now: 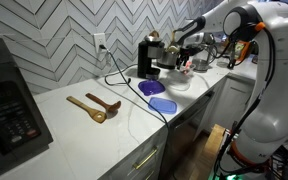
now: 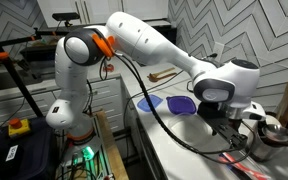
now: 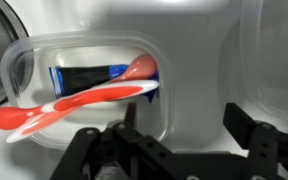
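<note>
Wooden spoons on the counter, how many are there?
2. One wooden spoon lies on the white counter, nearer the black appliance; the other lies just beside it, toward the blue lids. Others may be hidden.

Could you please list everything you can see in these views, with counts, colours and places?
containers: two, clear plastic, on the counter below the gripper
spoons: two, red and white, lying in one container, one end past its rim
packet: one, blue and black, in the same container under the spoons
wooden spoons: two, brown, mid-counter
lids: two, blue, beside the coffee maker
coffee maker: one, black, against the wall
counter: one, white
gripper: one, black, open above the containers
arm: one, white
</note>
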### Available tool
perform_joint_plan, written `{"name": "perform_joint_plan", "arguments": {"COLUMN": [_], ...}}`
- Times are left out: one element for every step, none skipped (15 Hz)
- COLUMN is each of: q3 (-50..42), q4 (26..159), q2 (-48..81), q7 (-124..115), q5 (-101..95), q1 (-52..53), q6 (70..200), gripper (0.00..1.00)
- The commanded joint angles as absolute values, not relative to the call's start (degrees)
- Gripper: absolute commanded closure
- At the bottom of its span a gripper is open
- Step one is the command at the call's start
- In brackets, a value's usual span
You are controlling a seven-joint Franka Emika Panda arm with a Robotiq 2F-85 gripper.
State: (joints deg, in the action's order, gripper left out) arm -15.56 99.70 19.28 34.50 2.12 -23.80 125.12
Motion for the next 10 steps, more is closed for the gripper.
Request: {"name": "perform_joint_plan", "arguments": {"q3": [-13.7, -13.5, -13.3, -13.3, -13.3, -13.2, -13.2, -13.1, -13.2, -13.1], "q4": [97.0, 96.7, 96.4, 96.1, 95.8, 95.6, 95.5, 95.4, 95.4, 95.4], "q2": [21.9, 22.3, 22.5, 22.8, 23.0, 23.1, 23.1, 23.2, 23.1, 22.9], "q7": [37.3, 37.4, 37.6, 37.7, 37.7, 37.8, 38.0, 38.2, 38.2, 38.4], "q5": [3.2, 3.3, 3.2, 3.2, 3.2, 3.3, 3.3, 3.5, 3.3, 3.6], "q1": [-25.5, -25.6, -25.7, -25.9, -26.1, -26.3, -26.5, -26.8, -27.0, -27.2], "q6": [125.0, 125.0, 124.7, 124.6, 124.3, 124.2, 124.1, 124.0, 123.9, 123.6], "gripper": [0.42, 0.49, 0.58, 0.65, 0.73, 0.80, 0.87, 0.95, 0.99, 1.00]}}
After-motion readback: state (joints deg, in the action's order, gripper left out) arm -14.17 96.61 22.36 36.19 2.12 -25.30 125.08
